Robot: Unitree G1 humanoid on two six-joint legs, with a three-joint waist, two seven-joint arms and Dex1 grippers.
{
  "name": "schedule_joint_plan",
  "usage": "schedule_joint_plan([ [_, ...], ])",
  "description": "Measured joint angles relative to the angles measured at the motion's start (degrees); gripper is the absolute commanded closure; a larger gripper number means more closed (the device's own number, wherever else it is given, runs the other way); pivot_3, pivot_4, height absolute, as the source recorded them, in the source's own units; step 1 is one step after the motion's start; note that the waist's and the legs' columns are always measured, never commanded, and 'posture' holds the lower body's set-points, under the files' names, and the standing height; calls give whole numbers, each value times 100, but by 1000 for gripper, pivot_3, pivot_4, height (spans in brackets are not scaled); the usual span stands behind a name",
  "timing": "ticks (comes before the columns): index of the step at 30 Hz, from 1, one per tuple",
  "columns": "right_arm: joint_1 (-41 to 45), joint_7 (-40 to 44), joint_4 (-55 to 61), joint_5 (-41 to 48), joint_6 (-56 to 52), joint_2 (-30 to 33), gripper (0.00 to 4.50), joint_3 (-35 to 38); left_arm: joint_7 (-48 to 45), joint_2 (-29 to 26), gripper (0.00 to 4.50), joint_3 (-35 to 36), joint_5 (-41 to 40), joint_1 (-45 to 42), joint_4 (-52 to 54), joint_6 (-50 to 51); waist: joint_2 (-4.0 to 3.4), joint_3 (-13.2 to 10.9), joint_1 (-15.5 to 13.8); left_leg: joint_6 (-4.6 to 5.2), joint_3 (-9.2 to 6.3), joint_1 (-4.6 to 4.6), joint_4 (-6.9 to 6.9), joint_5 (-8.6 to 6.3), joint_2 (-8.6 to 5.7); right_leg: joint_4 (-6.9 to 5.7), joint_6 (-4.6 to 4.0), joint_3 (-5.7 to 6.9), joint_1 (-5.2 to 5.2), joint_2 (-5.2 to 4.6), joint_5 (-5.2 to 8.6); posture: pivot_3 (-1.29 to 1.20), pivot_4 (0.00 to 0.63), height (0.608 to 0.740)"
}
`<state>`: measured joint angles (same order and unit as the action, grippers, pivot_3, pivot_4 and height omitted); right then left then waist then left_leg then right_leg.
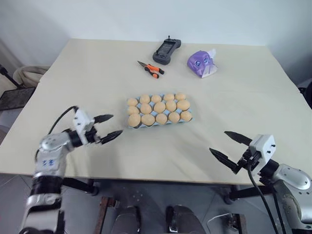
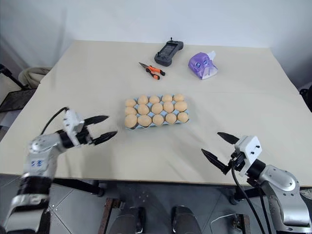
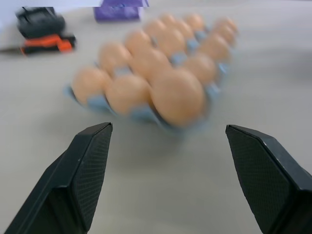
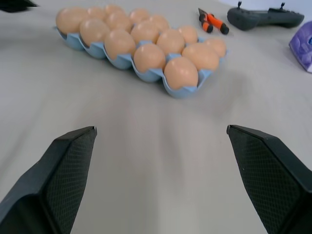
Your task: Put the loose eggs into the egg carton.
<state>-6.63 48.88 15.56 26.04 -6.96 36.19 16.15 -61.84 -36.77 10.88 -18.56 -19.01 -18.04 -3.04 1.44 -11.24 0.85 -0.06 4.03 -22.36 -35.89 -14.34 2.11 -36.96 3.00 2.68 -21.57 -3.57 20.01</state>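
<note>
Fifteen eggs (image 1: 160, 107) — seated in egg carton (image 4: 184, 92) | left pincer (image 1: 107, 127) wide | right pincer (image 1: 230, 146) wide

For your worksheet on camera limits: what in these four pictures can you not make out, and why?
- Egg carton cups: covered by eggs in the head views.
- Far eggs: blurred in the left wrist view.
- Purple box: cut by the right wrist view's edge.
- Dark handset: its markings are too small.

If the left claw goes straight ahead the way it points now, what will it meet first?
Most likely the egg carton: the left claw, open and empty, points at its near corner across bare table. The corner egg sits in line, though height is hard to judge.
</note>
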Motion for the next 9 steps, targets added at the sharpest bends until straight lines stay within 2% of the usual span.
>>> schedule_joint_plan([
  [4,14,200,-170,26,8,259,0,247,-78,-449,538,333,-134,774,519,165,-1,-1,-20,-2,-9,1,-2,-2,1,0,-7,3,2,-7,3,0,150,740],
  [9,217,367,-471,42,33,381,0,303,-2,-525,538,582,-317,1330,1107,316,-8,-2,-59,-25,-10,2,7,-16,1,7,-21,3,0,-12,5,0,150,740],
])
